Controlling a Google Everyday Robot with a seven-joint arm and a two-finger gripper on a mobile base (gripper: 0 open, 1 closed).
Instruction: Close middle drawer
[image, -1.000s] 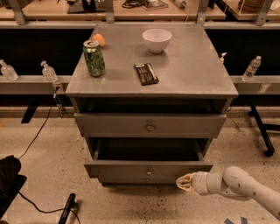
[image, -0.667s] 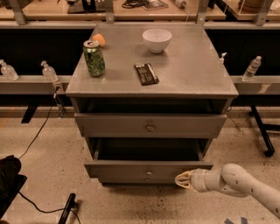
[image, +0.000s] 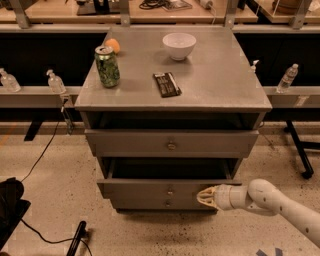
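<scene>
The middle drawer (image: 150, 189) is a grey metal drawer with a low flat front and a small round knob (image: 170, 191). It stands pulled out from the cabinet, with its dark inside showing above the front. My gripper (image: 201, 196) is at the right part of that front, touching it, with its fingers shut and pointing left. It holds nothing. My white arm (image: 280, 205) comes in from the lower right.
The taller top drawer (image: 171, 146) is slightly out, and the lowest drawer front (image: 167, 203) sits just under the middle one. On the cabinet top are a green can (image: 107, 66), an orange (image: 113, 46), a white bowl (image: 179, 45) and a dark bar (image: 166, 84). Cables and a black object lie on the floor at the left.
My gripper has moved slightly up and left against the middle drawer's front. The drawer front looks a little further in.
</scene>
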